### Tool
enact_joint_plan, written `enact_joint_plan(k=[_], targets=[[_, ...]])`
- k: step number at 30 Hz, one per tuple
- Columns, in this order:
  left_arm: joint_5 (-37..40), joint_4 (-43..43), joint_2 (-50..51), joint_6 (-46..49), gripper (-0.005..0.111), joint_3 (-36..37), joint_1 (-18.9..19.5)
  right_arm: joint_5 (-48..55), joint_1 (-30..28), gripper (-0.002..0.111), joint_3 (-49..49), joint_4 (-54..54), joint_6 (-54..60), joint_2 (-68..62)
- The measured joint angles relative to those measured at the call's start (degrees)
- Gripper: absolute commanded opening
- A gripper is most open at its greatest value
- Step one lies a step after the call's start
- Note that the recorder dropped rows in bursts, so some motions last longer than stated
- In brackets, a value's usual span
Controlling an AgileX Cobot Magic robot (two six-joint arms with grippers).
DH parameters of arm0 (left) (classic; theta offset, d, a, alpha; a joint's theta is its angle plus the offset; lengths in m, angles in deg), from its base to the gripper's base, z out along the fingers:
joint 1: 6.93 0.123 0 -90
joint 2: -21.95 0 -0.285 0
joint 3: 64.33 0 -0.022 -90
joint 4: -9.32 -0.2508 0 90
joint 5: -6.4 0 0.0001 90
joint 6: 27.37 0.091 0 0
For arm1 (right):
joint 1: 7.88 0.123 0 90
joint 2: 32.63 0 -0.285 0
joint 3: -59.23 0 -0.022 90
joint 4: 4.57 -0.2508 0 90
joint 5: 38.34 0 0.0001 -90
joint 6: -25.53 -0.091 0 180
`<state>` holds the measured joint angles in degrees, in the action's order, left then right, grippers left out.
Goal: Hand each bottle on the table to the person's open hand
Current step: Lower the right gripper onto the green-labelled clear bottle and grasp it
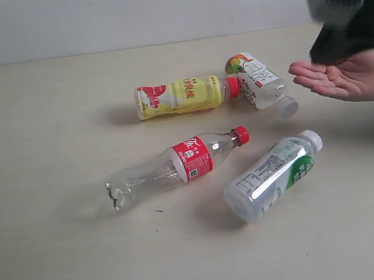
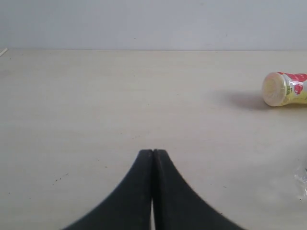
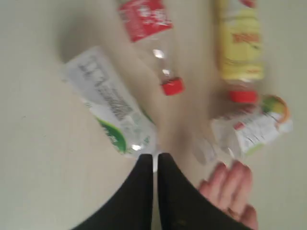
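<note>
Yellow bottle [image 1: 179, 96] red-capped; clear bottle [image 1: 152, 175] red-labelled; table [image 1: 53, 259] pale beige.

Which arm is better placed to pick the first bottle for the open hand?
Right, probably: the right gripper hangs by the green-labelled bottle and the person's hand. The left gripper sits far from every bottle.

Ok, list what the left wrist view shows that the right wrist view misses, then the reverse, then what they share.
Left wrist only: the wall and the shut left gripper.
Right wrist only: the person's hand, the green-labelled bottle, the fruit-labelled bottle, the clear bottle with red label and cap, and the shut right gripper.
Both: the yellow bottle and the table. A clear sliver in the left wrist view may be the clear bottle.
</note>
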<state>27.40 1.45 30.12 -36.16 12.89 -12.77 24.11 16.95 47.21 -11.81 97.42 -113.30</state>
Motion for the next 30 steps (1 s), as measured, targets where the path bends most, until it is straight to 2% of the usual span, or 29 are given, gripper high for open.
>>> enact_joint_plan(k=[2,4,5,9,13,21,30], targets=[[0.0,0.0,0.0,0.0,0.0,0.0,0.0,1.57,2.9,0.047,-0.26,-0.41,5.69,-4.56],[0.0,0.0,0.0,0.0,0.0,0.0,0.0,1.09,4.44,0.071,-0.26,-0.64,7.88,-8.54],[0.0,0.0,0.0,0.0,0.0,0.0,0.0,0.94,4.98,0.073,-0.26,-1.05,9.67,-11.32],[0.0,0.0,0.0,0.0,0.0,0.0,0.0,-0.17,5.09,0.074,-0.26,0.1,11.43,-18.52],[0.0,0.0,0.0,0.0,0.0,0.0,0.0,-5.44,5.09,0.081,-2.11,0.64,11.22,-22.49],[0.0,0.0,0.0,0.0,0.0,0.0,0.0,-10.49,5.09,0.081,-6.82,2.69,11.07,-25.13],[0.0,0.0,0.0,0.0,0.0,0.0,0.0,-21.39,5.09,0.081,-10.22,2.92,11.07,-28.92]])
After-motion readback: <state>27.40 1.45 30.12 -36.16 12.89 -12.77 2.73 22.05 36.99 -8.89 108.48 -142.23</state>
